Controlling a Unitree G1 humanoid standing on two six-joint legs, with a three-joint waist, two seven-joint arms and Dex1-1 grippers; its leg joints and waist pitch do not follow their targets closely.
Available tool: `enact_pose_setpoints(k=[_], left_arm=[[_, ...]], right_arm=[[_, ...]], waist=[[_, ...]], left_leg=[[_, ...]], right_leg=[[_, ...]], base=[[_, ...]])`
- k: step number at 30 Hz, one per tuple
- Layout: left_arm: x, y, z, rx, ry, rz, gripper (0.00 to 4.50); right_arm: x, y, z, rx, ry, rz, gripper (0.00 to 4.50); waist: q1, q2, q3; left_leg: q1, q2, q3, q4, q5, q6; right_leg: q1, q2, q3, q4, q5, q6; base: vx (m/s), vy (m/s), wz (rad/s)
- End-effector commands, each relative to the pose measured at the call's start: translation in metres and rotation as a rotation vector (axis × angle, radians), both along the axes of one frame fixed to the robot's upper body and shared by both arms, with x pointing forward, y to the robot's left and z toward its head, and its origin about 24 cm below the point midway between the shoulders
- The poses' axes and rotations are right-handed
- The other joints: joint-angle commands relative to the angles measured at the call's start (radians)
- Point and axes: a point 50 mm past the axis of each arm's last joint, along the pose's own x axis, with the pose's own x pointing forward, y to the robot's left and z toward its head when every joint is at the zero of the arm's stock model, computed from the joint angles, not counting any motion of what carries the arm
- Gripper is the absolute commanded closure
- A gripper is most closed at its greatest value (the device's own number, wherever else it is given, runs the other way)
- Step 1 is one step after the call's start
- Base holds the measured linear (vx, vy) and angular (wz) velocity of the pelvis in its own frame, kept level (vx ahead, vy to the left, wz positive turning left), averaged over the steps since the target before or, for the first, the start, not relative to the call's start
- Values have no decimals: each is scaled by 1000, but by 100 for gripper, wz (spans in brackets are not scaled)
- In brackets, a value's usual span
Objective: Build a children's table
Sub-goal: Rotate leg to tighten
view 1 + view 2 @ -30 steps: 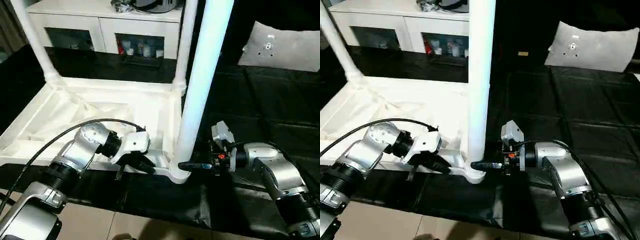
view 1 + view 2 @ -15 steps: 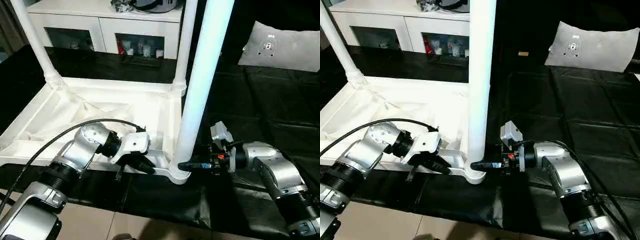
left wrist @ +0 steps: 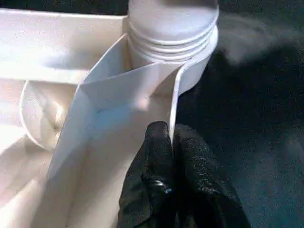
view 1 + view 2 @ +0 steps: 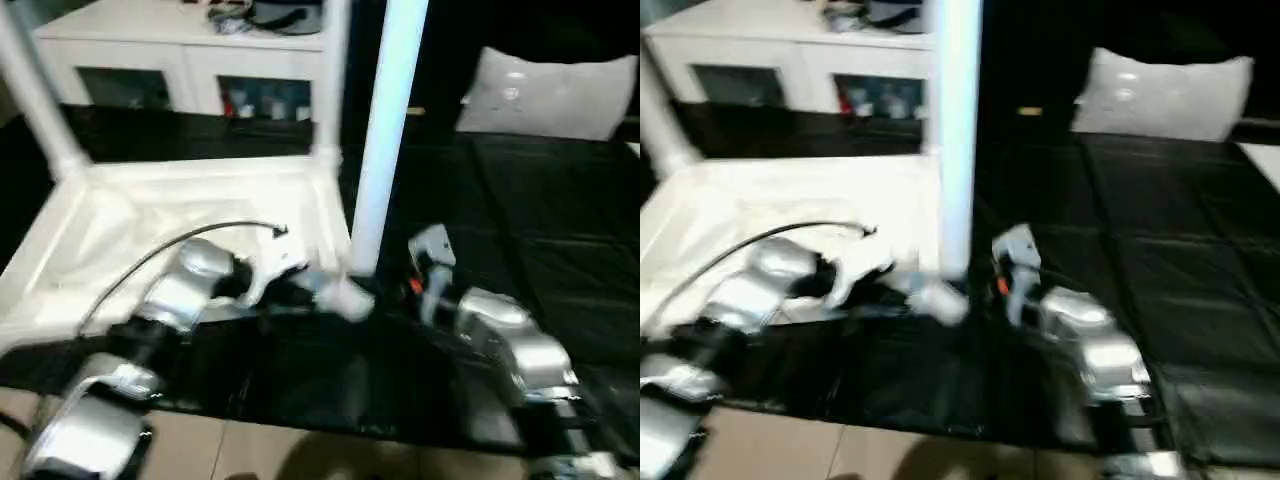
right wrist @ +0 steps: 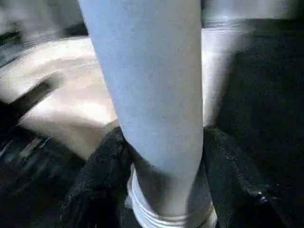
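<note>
The children's table top (image 4: pixel 150 215) lies upside down on the black mat, ribs up. Two legs stand in its far corners, the left one (image 4: pixel 40 100) and the right one (image 4: pixel 330 90). A third leg (image 4: pixel 385 130) stands upright in the near right corner socket (image 3: pixel 171 38). My left gripper (image 3: pixel 170 137) is shut on the thin rim wall (image 3: pixel 173 95) just beside that socket. My right gripper (image 5: pixel 164 137) is closed around the foot of the near leg (image 5: pixel 152 95), one finger (image 5: pixel 99 185) on each side, touching it.
A white cabinet (image 4: pixel 190 50) with glass doors stands behind the table top. A grey cushion (image 4: pixel 545 95) lies at the back right on the black mat (image 4: pixel 540 240). Pale floor (image 4: pixel 250 450) runs along the mat's near edge.
The head camera has swung and the whole picture has shifted. My right gripper's fingers have drawn in a little on the near leg. The left gripper keeps its hold on the rim.
</note>
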Motion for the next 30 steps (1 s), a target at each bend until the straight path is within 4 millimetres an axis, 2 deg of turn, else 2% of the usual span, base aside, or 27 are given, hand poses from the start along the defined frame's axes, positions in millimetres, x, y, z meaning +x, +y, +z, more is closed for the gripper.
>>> enact_pose_setpoints(k=[1, 2, 3, 4, 6, 7, 8, 10, 12, 13, 14, 15, 16, 18, 19, 20, 21, 23, 24, 25, 26, 27, 28, 30], left_arm=[[6, -29, 15, -85, -79, 50, 450], [11, -39, 18, -107, -118, 133, 450], [13, -43, 20, -117, -139, 171, 450], [14, -48, 21, -124, -151, 196, 450], [14, -48, 21, -124, -152, 197, 450], [14, -52, 22, -128, -162, 211, 450], [13, -55, 22, -128, -163, 215, 450], [12, -55, 22, -122, -167, 216, 450], [10, -47, 19, -105, -169, 193, 450], [9, -45, 19, -102, -170, 187, 450], [9, -45, 19, -102, -170, 187, 450], [5, -36, 16, -89, -161, 124, 450], [3, -31, 15, -80, -154, 98, 450], [1, -29, 14, -75, -151, 77, 450], [0, -23, 13, -65, -140, 68, 450], [-2, -18, 12, -65, -131, 34, 450], [-4, -12, 10, -56, -117, 14, 450], [-7, -5, 9, -49, -103, -35, 450], [-7, -4, 9, -48, -102, -42, 450], [-9, -1, 9, -44, -96, -69, 450], [-13, 6, 9, -27, -86, -135, 450], [-15, 11, 8, -17, -73, -166, 450], [-17, 15, 9, -2, -70, -207, 450], [-21, 23, 10, 18, -59, -276, 450]], right_arm=[[-13, 56, -2, 86, 61, 194, 259], [-7, 64, -5, 50, 71, 107, 259], [-4, 67, -6, 22, 72, 65, 259], [-2, 69, -6, 0, 71, 30, 259], [-2, 69, -6, -1, 71, 28, 259], [1, 70, -5, 16, 69, -4, 203], [4, 68, -3, 24, 58, -37, 203], [6, 63, -2, 31, 40, -72, 179], [6, 48, -2, 45, 11, -88, 160], [6, 45, -2, 45, 3, -87, 152], [6, 45, -1, 45, 2, -86, 146], [3, 31, 0, 35, -38, -47, 138], [2, 25, 0, 29, -55, -30, 138], [1, 21, 1, 23, -64, -17, 108], [0, 15, 0, 18, -70, -3, 105], [-1, 8, 0, 9, -82, 17, 100], [-3, 2, 0, 3, -92, 47, 74], [-4, -6, 1, -9, -111, 86, 60], [-5, -7, 1, -10, -113, 92, 55], [-6, -11, 2, -16, -123, 115, 44], [-8, -19, 5, -38, -141, 185, 44], [-10, -24, 6, -47, -145, 224, 22], [-13, -28, 7, -53, -144, 276, 22], [-20, -35, 8, -74, -135, 371, 6]], waist=[[-11, -2, -49], [-13, 3, -48], [-22, 4, -47], [-27, 4, -48], [-32, 2, -50], [-31, 2, -51], [-31, 3, -52], [-27, 3, -57], [-24, 6, -58], [-23, 4, -67], [-22, 4, -70], [-22, 1, -74], [-20, -3, -80], [-16, -1, -84], [-13, -5, -85], [-13, -6, -84], [-10, -6, -80], [-2, -6, -71], [-1, -2, -70], [4, -1, -67], [7, -7, -65], [12, -5, -64], [14, -3, -59], [16, -5, -56]], left_leg=[[-4, 21, -18, -82, -347, 22], [-2, 22, -17, -83, -355, 26], [6, 23, -16, -81, -378, 26], [10, 20, -17, -81, -382, 26], [6, 19, -17, -82, -371, 34], [1, 21, -15, -85, -343, 49], [0, 22, -14, -86, -334, 50], [-6, 26, -12, -86, -274, 58], [-9, 27, -11, -87, -248, 63], [-17, 29, -10, -81, -175, 77], [-17, 30, -9, -78, -146, 84], [-22, 26, -6, -70, -88, 105], [-31, 22, -4, -60, -25, 136], [-31, 22, -3, -52, 35, 172], [-34, 17, 2, -41, 88, 213], [-38, 17, 2, -40, 90, 222], [-40, 15, 5, -40, 72, 227], [-37, 21, 8, -46, -12, 193], [-33, 23, 8, -48, -29, 181], [-28, 27, 8, -51, -62, 155], [-28, 27, 8, -54, -78, 144], [-24, 29, 7, -57, -107, 128], [-21, 31, 8, -60, -133, 114], [-18, 33, 7, -64, -168, 104]], right_leg=[[50, -58, 16, -104, -585, -20], [48, -58, 17, -104, -581, -22], [40, -59, 15, -110, -580, -35], [43, -59, 15, -109, -562, -46], [46, -60, 19, -107, -542, -53], [47, -62, 31, -100, -508, -68], [47, -63, 34, -96, -493, -76], [52, -63, 44, -83, -406, -111], [53, -61, 47, -75, -367, -127], [63, -64, 52, -59, -274, -154], [62, -63, 54, -53, -232, -168], [64, -63, 55, -43, -159, -195], [68, -62, 59, -27, -72, -216], [65, -62, 61, -13, 11, -242], [58, -61, 63, -3, 85, -269], [60, -61, 63, -1, 86, -273], [59, -60, 61, -7, 46, -265], [57, -59, 60, -21, -109, -235], [54, -59, 59, -24, -145, -228], [49, -57, 59, -31, -206, -211], [52, -56, 58, -35, -239, -197], [49, -57, 60, -37, -281, -179], [44, -55, 61, -43, -314, -164], [44, -55, 61, -47, -357, -148]], base=[[0, 0, 0], [0, 0, 0], [0, 0, 0], [0, 0, 0], [0, 0, 0], [0, 0, 0], [0, 0, 0], [0, 0, 0], [0, 0, 0], [0, 0, 0], [52, -17, 0], [58, -32, 0], [58, -32, 0], [51, -48, 0], [45, -53, 1], [21, -51, 0], [0, 0, 0], [0, 0, 0], [0, 0, 0], [0, 0, 0], [0, 0, 0], [0, 0, 0], [0, 0, 0], [0, 0, 0]])
